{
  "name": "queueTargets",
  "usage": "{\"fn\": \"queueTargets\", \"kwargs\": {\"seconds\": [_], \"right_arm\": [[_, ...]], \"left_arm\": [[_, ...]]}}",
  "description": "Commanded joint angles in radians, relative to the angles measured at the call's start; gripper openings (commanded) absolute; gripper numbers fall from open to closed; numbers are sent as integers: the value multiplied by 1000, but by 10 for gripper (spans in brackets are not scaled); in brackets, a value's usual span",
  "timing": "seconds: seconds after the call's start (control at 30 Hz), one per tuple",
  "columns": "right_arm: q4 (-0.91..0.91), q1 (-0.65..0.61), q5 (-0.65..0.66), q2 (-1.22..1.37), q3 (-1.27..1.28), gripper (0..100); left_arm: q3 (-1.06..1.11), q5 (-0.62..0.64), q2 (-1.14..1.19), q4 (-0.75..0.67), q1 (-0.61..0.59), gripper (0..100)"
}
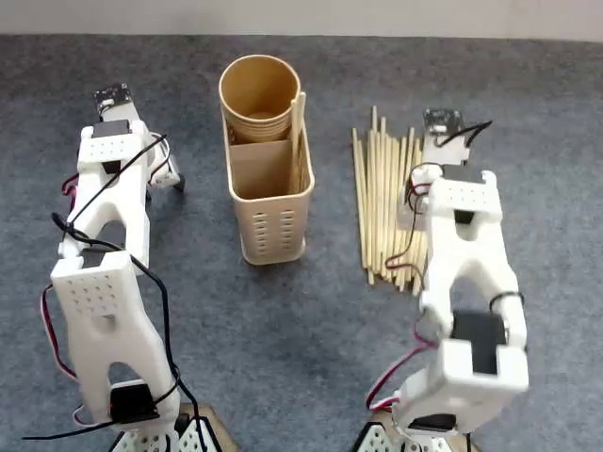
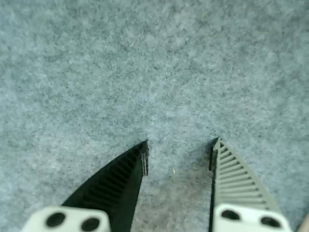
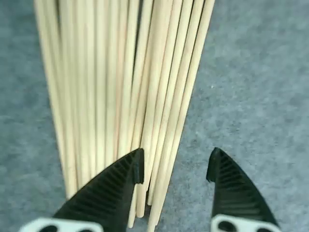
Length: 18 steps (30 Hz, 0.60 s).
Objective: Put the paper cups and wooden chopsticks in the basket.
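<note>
Many wooden chopsticks [image 1: 384, 202] lie bundled on the bench [image 1: 207, 330] right of the basket [image 1: 273, 235], whose far compartment already holds the paper cups [image 1: 259, 89], so the released right pincer [image 3: 175, 166], over the bundle's outer edge, likely must lower and clench a few lying flat, while the left pincer [image 2: 179, 154] gapes over bare bench.

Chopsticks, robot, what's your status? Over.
Left gripper jaws open over carpet. Right gripper jaws open at wooden chopsticks, none gripped. Paper cups in basket. Nothing blocking.

Open carpet [image 1: 332, 217] separates basket [image 1: 273, 226] from chopsticks [image 1: 386, 207] — paper cups [image 1: 259, 94] fill its far compartment.
</note>
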Motion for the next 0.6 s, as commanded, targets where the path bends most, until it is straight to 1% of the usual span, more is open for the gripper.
{"fn": "queueTargets", "kwargs": {"seconds": [0.0,0.17,0.33,0.57], "right_arm": [[1,24,-8,53,-77,217],[-61,24,-8,122,-90,211],[-88,22,-5,168,-96,111],[-88,24,-2,168,-97,16]], "left_arm": [[-4,-12,-4,-15,19,217],[-4,-12,-4,-15,21,217],[-4,-12,-4,-15,21,217],[-4,-12,-4,-15,21,217]]}}
